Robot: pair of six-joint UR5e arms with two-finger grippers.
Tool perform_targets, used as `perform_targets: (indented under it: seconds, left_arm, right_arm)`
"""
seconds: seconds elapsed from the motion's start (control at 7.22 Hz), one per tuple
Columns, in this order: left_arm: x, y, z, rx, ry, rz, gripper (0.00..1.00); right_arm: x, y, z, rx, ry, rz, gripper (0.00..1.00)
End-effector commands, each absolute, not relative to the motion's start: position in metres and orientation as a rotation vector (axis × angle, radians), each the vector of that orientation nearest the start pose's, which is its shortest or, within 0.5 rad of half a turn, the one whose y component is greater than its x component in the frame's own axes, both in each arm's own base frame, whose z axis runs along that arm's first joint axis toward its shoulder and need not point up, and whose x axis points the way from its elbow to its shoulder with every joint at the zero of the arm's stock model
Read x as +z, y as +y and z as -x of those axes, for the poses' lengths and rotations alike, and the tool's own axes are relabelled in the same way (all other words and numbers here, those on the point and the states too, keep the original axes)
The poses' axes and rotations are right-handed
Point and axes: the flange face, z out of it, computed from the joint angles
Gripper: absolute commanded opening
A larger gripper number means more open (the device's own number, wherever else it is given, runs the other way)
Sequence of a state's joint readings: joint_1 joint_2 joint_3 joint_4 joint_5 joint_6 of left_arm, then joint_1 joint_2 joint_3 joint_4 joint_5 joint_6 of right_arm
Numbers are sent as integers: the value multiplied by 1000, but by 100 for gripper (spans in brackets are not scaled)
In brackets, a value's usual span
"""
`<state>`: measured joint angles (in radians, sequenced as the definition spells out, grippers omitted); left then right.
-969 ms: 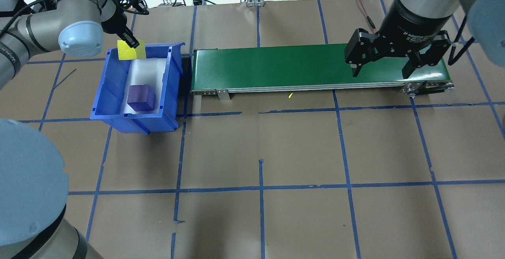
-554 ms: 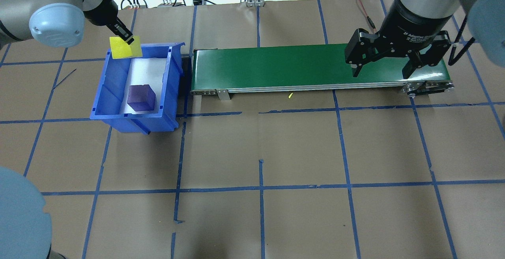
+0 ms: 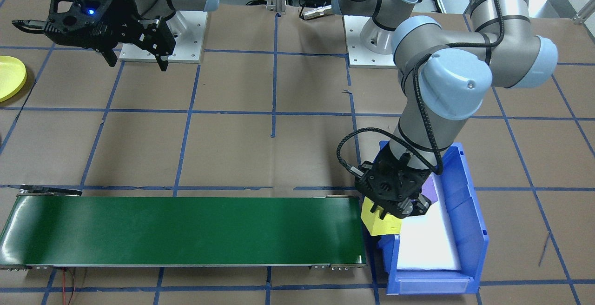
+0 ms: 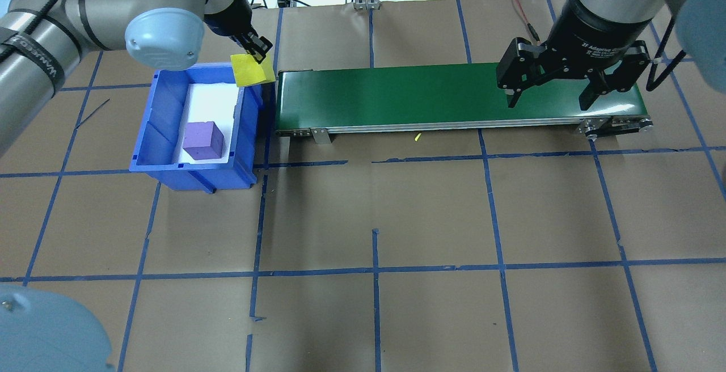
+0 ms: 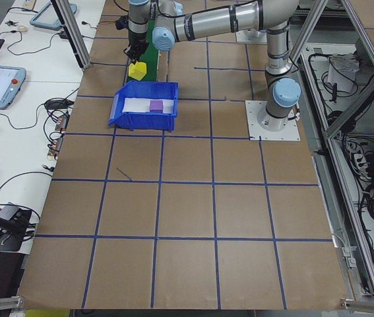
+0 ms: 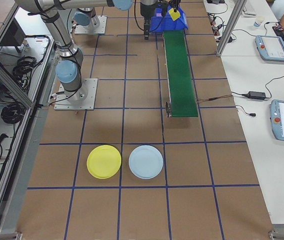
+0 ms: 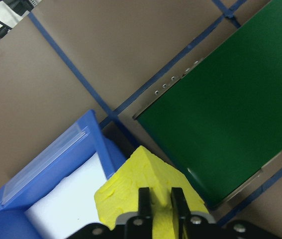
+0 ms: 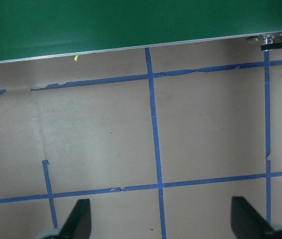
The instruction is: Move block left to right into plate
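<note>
My left gripper [image 4: 258, 54] is shut on a yellow block [image 4: 248, 70], held in the air over the far right corner of the blue bin [image 4: 164, 134], beside the left end of the green conveyor belt [image 4: 397, 97]. The left wrist view shows the yellow block [image 7: 145, 199] pinched between the fingers. A purple block [image 4: 203, 140] lies inside the bin. My right gripper [image 4: 547, 98] hangs open and empty above the bare table in front of the belt. The yellow plate [image 6: 104, 161] lies flat on the table far to my right, its edge also showing in the front-facing view [image 3: 9, 77].
A light blue plate [image 6: 146, 161] lies next to the yellow one. The belt's metal frame and roller [image 4: 615, 125] sit beyond the right gripper. Blue tape lines grid the brown table. Cables and tablets [image 6: 269, 47] lie on the white bench past the belt.
My left gripper has carried the yellow block to the right, from the bin's far left corner to its far right corner by the belt's end. The right gripper has stayed in place.
</note>
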<state>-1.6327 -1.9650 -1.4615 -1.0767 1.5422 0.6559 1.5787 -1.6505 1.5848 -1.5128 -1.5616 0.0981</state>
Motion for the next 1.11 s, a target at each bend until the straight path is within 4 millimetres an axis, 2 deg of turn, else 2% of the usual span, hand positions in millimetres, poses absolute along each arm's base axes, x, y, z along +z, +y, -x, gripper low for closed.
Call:
perform_targets:
  seconds: [0.0,0.14,0.28,0.42,0.55,0.97]
  left_arm:
    - [332,-646,243,-331,2883,-1136,10]
    - [332,-645,245,-332,2889,-1142,10]
    - [322,-647,245,-311,2904,-1133,11]
    - [315,-645,246,-293,2910,-1135,21]
    - [312,-642,250,-282,2911,-1146,44]
    - [315,-638,254,-275,2909,-1156,45]
  right_arm:
    - [514,-456,-141,-14,3129,-132,100]
    - [514,-457,-138,-14,3129,-139,100]
    - [514,-457,-136,-9,3130,-142,100]
    - [514,-457,-136,-14,3130,-142,100]
    - [513,-459,-135,-14,3130,-146,100]
    - [516,-458,-135,-19,3130,-146,100]
